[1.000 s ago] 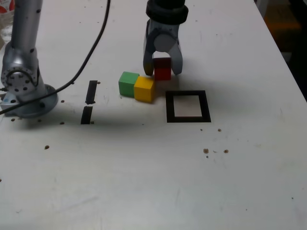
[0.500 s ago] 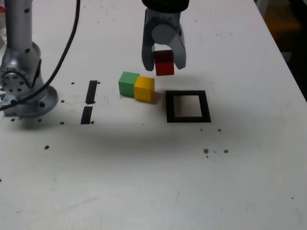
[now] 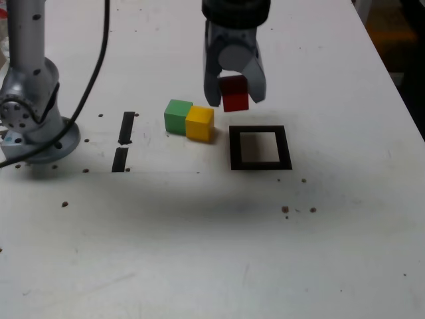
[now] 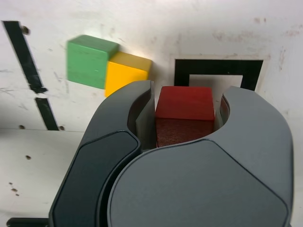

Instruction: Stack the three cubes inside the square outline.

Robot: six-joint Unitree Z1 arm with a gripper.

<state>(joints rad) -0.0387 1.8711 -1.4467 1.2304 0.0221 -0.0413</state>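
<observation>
Since a second ago the gripper [image 3: 234, 93], pinching the red cube [image 3: 234, 94], has lifted it rightward in the exterior view, just beyond the square outline [image 3: 260, 147] on the speckled white table [image 3: 199, 232].

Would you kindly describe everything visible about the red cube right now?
The red cube is a small, solid-coloured block with flat matte faces and crisp edges. It sits upright between the end effector fingers, which press its two opposite sides, and it hangs clear of the table. In the exterior view it is just above the square outline's far left corner, not yet over its white centre. Nothing else touches it.
</observation>
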